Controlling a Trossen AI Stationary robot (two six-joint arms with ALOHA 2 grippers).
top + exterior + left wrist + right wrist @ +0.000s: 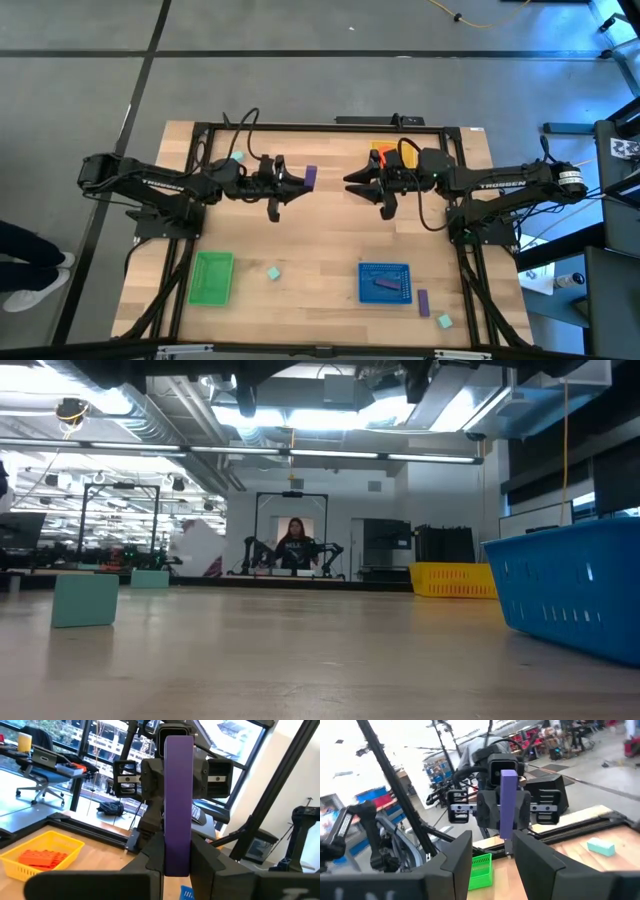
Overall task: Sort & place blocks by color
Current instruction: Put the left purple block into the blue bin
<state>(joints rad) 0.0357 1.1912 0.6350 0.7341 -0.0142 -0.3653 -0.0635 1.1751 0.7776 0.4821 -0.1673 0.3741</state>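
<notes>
Purple bar (178,805) stands pinched upright in the left gripper (300,180), raised above the table (320,250) behind the blue tray (385,283). Facing it, the right gripper (352,182) holds nothing, fingers parted. A handover could drop the bar if released early.

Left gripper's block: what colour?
Purple. The block in the left gripper shows best in the left wrist view.

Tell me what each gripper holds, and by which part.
The left gripper holds a purple bar block by one end, the rest sticking out past its fingers. The right gripper, facing it across the table, is open and holds nothing.
</notes>
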